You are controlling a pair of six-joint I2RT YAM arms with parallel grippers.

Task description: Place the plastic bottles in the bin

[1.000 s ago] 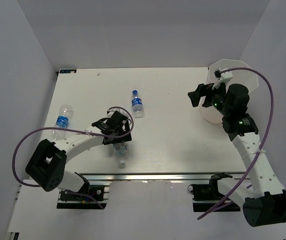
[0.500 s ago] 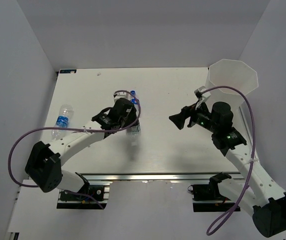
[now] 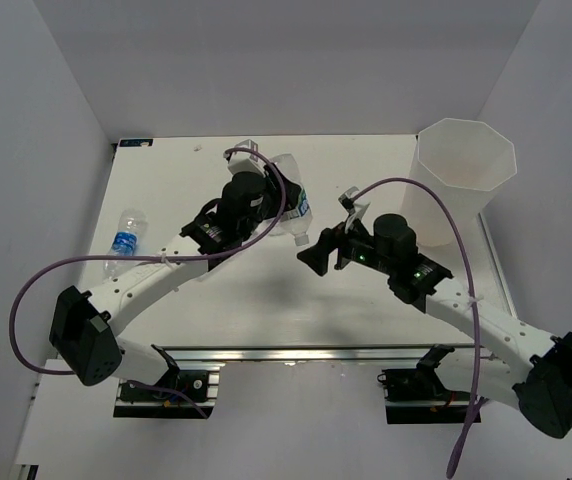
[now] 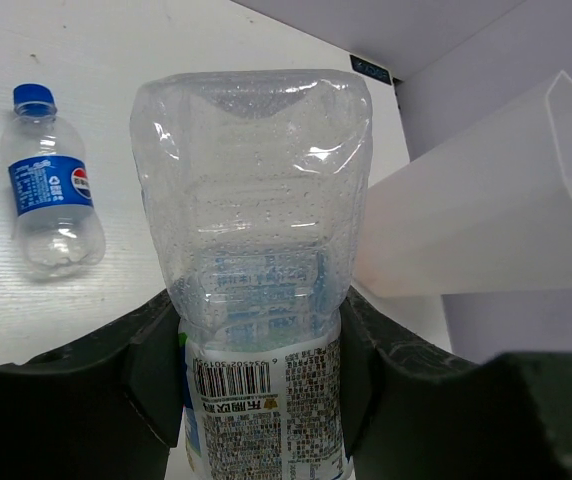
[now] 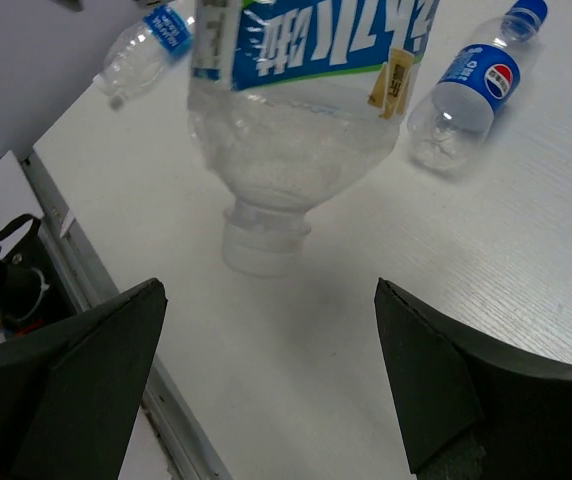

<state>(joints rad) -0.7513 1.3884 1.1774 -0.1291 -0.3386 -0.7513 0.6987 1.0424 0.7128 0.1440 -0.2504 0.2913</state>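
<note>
- Currently your left end effector (image 3: 266, 200) is clamped on the held bottle (image 3: 291, 195), with a finger (image 4: 161, 350) on each side of its label. The bottle hangs clear of the surface (image 3: 366, 170), and the right wrist view shows its cap end pointing down.
- Your right end effector (image 3: 316, 255) is spread wide with nothing between its fingers. It sits just near and right of the held bottle and points left toward it.
- The bin (image 3: 464, 205) stands upright at the far right corner, well apart from both end effectors.
- A second bottle (image 3: 121, 238) lies on its side near the left edge of the surface.
- A third bottle (image 4: 51, 195), blue-capped, lies on the surface near the held one. From above you cannot pick it out under the left arm.
</note>
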